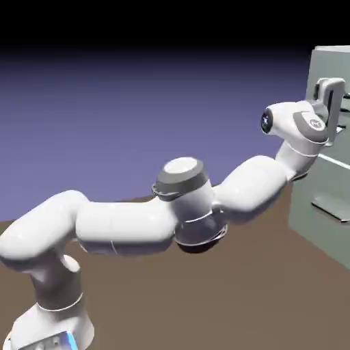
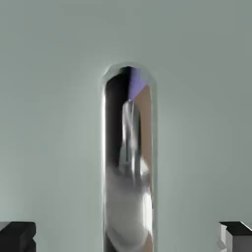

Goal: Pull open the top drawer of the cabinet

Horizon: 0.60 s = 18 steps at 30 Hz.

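Note:
The pale grey-green cabinet (image 1: 316,217) stands at the exterior view's right edge. My gripper (image 1: 333,109) is up against the front of the top drawer (image 1: 329,63), at its handle. In the hand view the flat drawer front (image 2: 49,98) fills the picture, and the shiny grey bar handle (image 2: 129,162) runs up the middle. It lies between my two dark fingertips (image 2: 17,237), which sit at the bottom corners. My gripper (image 2: 127,239) straddles the bar, open, with a wide gap on each side. The drawer looks flush with the cabinet.
Below the top drawer is the lower drawer front with its own bar handle (image 1: 331,208). My white arm stretches from the lower left across the brown table (image 1: 205,301) to the cabinet.

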Available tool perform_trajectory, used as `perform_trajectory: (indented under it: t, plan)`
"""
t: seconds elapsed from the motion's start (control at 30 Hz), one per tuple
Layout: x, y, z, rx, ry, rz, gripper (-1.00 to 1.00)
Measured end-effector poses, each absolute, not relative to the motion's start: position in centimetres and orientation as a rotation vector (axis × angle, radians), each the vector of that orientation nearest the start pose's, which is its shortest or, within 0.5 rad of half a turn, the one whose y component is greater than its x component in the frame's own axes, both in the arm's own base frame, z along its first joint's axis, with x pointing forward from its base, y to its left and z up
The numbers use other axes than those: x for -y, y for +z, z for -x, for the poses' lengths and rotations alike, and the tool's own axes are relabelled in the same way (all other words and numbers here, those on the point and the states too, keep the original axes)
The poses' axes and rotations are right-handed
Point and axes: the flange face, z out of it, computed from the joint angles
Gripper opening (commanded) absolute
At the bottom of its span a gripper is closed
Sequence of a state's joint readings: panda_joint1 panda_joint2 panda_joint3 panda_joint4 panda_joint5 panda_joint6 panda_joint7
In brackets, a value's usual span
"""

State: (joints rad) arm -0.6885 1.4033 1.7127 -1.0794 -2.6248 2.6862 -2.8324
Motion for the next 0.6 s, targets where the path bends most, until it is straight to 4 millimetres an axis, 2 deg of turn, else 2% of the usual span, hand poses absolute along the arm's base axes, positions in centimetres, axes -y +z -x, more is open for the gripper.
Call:
perform_trajectory:
  t: [0.07, 0.27, 0.6]
  plan:
    - [-1.9, 52.2, -77.0, -1.482, -0.613, 0.615, -1.0]
    - [-1.9, 52.2, -73.9, -1.481, -0.614, 0.614, -1.0]
    - [-1.9, 52.2, -66.9, -1.481, -0.614, 0.614, -1.0]
